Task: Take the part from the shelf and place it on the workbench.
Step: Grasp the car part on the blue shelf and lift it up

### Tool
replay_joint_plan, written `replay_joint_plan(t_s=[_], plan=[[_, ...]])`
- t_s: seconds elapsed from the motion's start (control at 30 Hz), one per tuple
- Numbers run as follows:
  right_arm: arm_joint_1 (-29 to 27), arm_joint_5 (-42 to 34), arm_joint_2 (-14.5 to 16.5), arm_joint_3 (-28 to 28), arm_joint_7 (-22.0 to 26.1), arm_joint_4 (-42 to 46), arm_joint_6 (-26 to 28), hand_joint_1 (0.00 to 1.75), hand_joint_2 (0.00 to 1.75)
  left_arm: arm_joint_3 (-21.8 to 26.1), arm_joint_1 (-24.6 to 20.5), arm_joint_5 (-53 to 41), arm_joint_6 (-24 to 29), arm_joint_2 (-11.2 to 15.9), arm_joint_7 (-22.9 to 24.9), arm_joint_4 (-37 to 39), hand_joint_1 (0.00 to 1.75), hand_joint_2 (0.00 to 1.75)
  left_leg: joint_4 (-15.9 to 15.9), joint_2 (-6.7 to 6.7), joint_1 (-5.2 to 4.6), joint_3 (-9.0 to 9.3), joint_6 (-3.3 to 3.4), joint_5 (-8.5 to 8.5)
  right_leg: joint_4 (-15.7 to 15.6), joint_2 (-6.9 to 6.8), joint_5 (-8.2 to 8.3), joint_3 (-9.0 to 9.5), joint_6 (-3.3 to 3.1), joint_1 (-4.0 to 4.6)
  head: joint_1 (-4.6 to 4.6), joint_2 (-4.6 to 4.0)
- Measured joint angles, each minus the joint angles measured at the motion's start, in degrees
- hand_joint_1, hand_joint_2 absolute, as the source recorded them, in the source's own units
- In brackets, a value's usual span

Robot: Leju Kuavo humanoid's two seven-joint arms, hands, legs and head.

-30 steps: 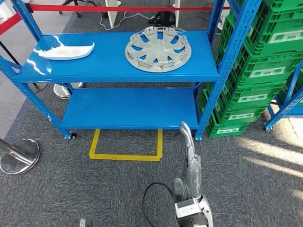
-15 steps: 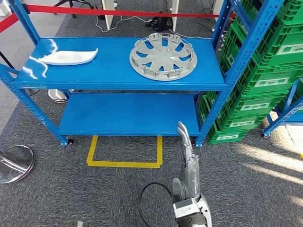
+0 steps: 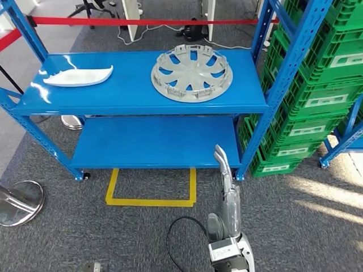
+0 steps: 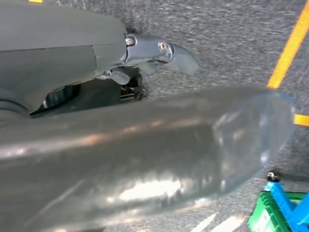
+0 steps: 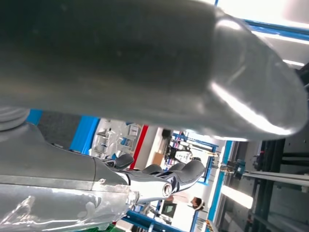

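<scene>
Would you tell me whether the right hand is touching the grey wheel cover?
Apart: the head view shows the right hand low before the shelf, the grey wheel cover lying untouched above.

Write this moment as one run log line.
phase: approach | hubcap: on shelf, untouched | right hand: holds nothing

Shelf unit (image 3: 141,102), blue: one, with two decks. Wheel cover (image 3: 191,73), grey: one, on the upper deck. White curved panel (image 3: 78,76): one, same deck. Green crates (image 3: 316,73): one stack, exact number unclear. Yellow floor outline (image 3: 151,188): one. Red barrier tape (image 3: 150,22): one strip.
</scene>
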State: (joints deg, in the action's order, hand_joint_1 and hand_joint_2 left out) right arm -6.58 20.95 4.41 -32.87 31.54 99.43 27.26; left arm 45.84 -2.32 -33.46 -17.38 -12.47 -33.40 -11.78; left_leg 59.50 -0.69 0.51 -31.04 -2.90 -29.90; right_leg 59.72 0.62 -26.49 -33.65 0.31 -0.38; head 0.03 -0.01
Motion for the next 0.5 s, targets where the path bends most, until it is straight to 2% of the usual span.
replay_joint_plan(t_s=[0.03,0.1,0.13,0.17,0.2,0.27,0.3,0.33,0.37,0.43,0.5], plan=[[0.0,0.0,0.0,0.0,0.0,0.1,0.0,0.00,0.00,0.0,0.0,0.0,0.0,0.0,0.0,0.0,0.00,0.00,2.8,0.03,0.02,-1.57,-0.25,-1.25,-0.2,-0.09,-0.08,0.33,-0.21,-0.12,-0.18,-0.01],[0.0,0.0,0.0,-0.1,0.0,0.1,0.0,0.00,0.00,0.1,0.1,0.0,0.1,0.0,0.0,0.0,0.00,0.00,10.2,0.06,0.05,-6.27,-0.58,-3.78,-0.3,-0.17,-0.38,0.77,-0.46,-0.16,-0.37,-0.01],[0.0,0.0,0.0,-0.1,0.0,0.1,0.0,0.00,0.00,0.2,0.2,0.0,0.2,0.0,0.0,0.0,0.00,0.00,12.6,0.06,0.06,-8.23,-0.65,-3.96,-0.3,-0.13,-0.60,1.01,-0.49,-0.17,-0.41,-0.01],[0.0,0.0,0.0,-0.1,0.0,0.1,0.1,0.00,0.00,0.2,0.2,0.0,0.3,0.1,0.0,0.0,0.00,0.00,13.2,0.07,0.06,-9.30,-0.67,-2.98,-0.3,-0.06,-0.88,1.33,-0.47,-0.20,-0.42,-0.01],[0.0,0.0,0.0,-0.1,0.0,0.1,0.1,0.00,0.00,0.2,0.2,0.0,0.5,0.1,0.0,0.0,0.00,0.00,11.8,0.08,0.07,-9.30,-0.67,-0.96,-0.3,0.02,-1.21,1.76,-0.38,-0.25,-0.44,-0.01],[0.0,0.0,0.0,-0.1,0.0,0.1,0.1,0.00,0.00,0.2,0.2,0.0,0.8,0.1,0.0,0.0,0.00,0.00,5.1,0.27,0.16,-7.06,-0.72,4.15,-0.3,0.12,-1.98,2.64,0.03,-0.32,-0.48,-0.01],[0.0,0.0,0.0,-0.1,0.0,0.1,0.1,0.00,0.00,0.2,0.2,0.0,0.9,0.0,0.1,0.0,0.00,0.00,1.9,0.32,0.21,-5.81,-0.56,5.67,-0.2,0.18,-2.46,2.85,0.33,-0.19,-0.65,-0.01],[0.0,0.0,0.0,-0.1,0.0,0.1,0.2,0.00,0.00,0.2,0.1,0.0,0.9,0.0,0.1,0.0,0.00,0.00,-0.2,0.34,0.26,-4.98,-0.30,6.38,-0.3,0.22,-2.84,2.97,0.63,-0.02,-0.67,-0.01],[0.0,0.1,0.0,-0.1,0.0,0.2,0.2,0.00,0.00,0.3,0.1,0.0,0.9,0.0,0.2,0.0,0.00,0.00,-1.2,0.32,0.26,-4.63,0.05,6.35,-0.4,0.25,-3.11,2.99,0.90,0.15,-0.70,-0.01],[0.0,0.1,0.0,-0.1,0.0,0.2,0.2,0.00,0.00,0.3,0.1,0.0,1.0,-0.1,0.2,0.0,0.00,0.00,-1.5,0.19,0.26,-4.51,0.93,6.00,-0.7,0.22,-3.42,3.32,1.43,0.19,-0.52,-0.01],[0.0,0.1,-0.1,-0.1,0.0,0.2,0.3,0.00,0.00,0.3,0.1,0.0,1.0,-0.1,0.2,0.0,0.00,0.00,-1.6,0.20,0.38,-4.25,1.74,5.79,1.0,0.02,-4.64,2.88,2.00,0.08,-0.33,-0.01]])
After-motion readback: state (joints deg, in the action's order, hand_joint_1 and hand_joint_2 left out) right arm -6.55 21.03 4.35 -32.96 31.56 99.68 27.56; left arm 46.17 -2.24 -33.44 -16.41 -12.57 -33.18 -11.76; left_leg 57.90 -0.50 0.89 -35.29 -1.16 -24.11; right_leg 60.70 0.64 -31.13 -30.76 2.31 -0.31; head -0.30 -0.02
